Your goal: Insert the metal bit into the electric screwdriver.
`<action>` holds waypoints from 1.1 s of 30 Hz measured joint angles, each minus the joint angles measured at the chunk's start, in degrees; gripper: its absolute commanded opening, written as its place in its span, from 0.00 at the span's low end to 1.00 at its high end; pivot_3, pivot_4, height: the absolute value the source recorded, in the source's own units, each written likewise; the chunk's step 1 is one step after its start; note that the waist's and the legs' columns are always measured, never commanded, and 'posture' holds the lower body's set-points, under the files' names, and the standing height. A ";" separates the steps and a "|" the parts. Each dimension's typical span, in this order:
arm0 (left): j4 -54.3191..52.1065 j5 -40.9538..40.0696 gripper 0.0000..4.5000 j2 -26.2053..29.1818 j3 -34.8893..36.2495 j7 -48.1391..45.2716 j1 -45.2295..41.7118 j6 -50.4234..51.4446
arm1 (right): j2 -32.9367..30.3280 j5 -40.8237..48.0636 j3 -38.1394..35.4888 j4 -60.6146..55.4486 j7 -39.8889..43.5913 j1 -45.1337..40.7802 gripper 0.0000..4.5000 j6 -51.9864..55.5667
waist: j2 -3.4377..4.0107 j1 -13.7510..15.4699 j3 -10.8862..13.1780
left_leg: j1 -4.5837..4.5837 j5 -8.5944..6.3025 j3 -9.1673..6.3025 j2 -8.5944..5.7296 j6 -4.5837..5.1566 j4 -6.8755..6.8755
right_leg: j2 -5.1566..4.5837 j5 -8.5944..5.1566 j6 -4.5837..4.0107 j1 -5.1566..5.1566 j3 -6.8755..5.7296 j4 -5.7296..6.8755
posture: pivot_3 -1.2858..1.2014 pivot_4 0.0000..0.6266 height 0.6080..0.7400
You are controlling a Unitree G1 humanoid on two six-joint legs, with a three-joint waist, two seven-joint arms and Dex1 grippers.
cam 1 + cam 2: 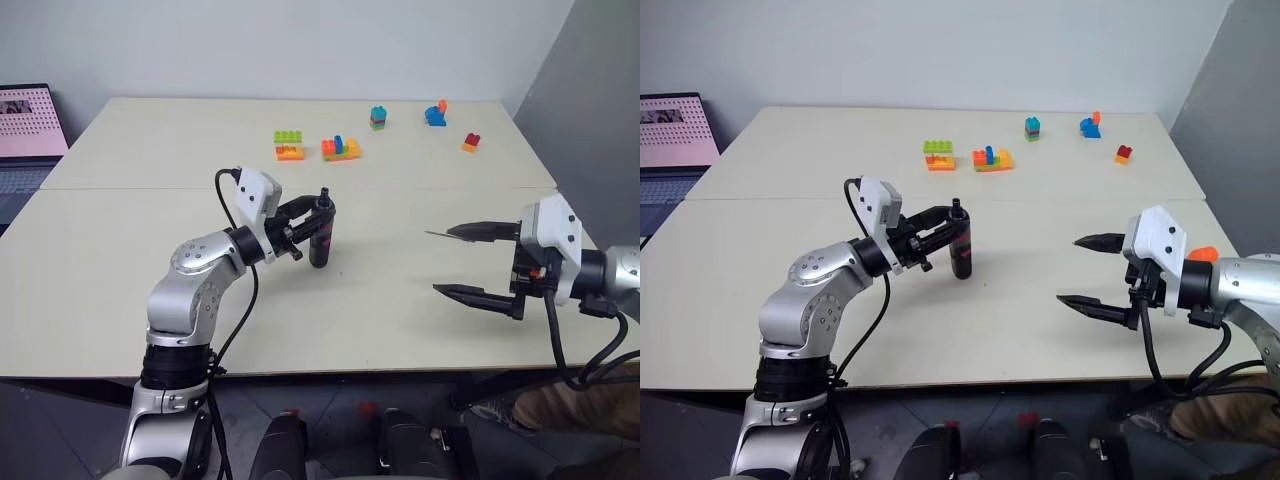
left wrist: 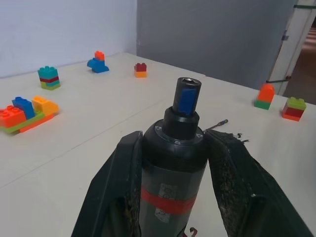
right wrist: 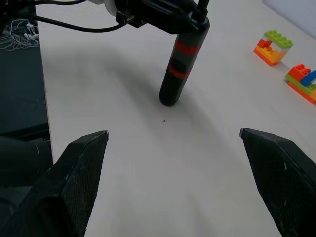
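My left gripper [image 1: 318,218] is shut on the electric screwdriver [image 1: 321,246], a black tool with red bands. It stands upright mid-table with its butt close to the surface. Its open socket end [image 2: 188,94] points up between the two fingers. The metal bit [image 1: 436,234] is a thin grey rod, also seen past the screwdriver [image 2: 217,124]. It lies just off the upper fingertip of my right gripper [image 1: 441,260]; whether the two touch I cannot tell. My right gripper is wide open to the right of the screwdriver [image 3: 180,64], with nothing between its fingers.
Coloured toy bricks are scattered along the far side of the table: a green-orange one [image 1: 289,145], a flat mixed stack [image 1: 340,149], a teal one [image 1: 378,118], a blue one [image 1: 435,114] and a red-yellow one [image 1: 470,142]. A laptop [image 1: 25,125] stands at the far left.
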 measured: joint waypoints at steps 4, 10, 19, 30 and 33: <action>-1.12 -0.52 0.36 0.06 -0.18 1.66 1.48 -0.92 | -0.22 -0.85 2.78 2.84 2.57 -2.68 1.00 -0.60 | 0.00 -0.08 -0.01 | -0.02 0.00 0.04 0.00 0.00 0.14 | 0.00 -0.01 -0.09 0.03 0.06 -0.01 | 0.52 0.24 1.00; -2.37 -0.60 0.36 -0.46 -0.64 4.01 3.31 -2.68 | -0.35 -8.53 11.30 14.00 6.49 -11.15 1.00 -4.15 | 0.01 -0.20 -0.03 | -0.01 0.00 0.12 0.01 0.00 0.21 | 0.00 0.04 -0.11 0.02 0.12 -0.03 | 0.52 0.24 1.00; -3.29 -0.68 0.36 -0.49 -1.61 5.84 4.82 -5.06 | 12.71 -32.83 33.81 65.83 12.26 -40.12 1.00 -11.88 | 0.06 -0.73 -0.06 | 0.05 0.01 0.35 0.07 0.02 0.10 | 0.06 0.26 0.02 -0.08 0.28 -0.07 | 0.52 0.24 1.00; -4.66 -1.29 0.36 0.19 -1.91 7.32 6.77 -6.16 | 24.00 -44.11 31.57 105.62 -0.64 -52.34 0.79 -24.20 | 0.10 -0.49 -0.08 | 0.12 0.01 0.35 0.06 0.02 0.06 | 0.06 0.40 0.10 -0.01 0.31 -0.07 | 0.52 0.24 1.00; -5.33 -1.31 0.36 1.07 -1.91 7.39 7.40 -6.27 | 25.30 -44.53 30.16 106.79 1.80 -53.11 0.62 -22.24 | 0.15 -0.68 -0.11 | 0.23 0.01 0.37 0.07 0.02 0.04 | 0.10 0.40 0.10 0.02 0.38 -0.05 | 0.52 0.24 1.00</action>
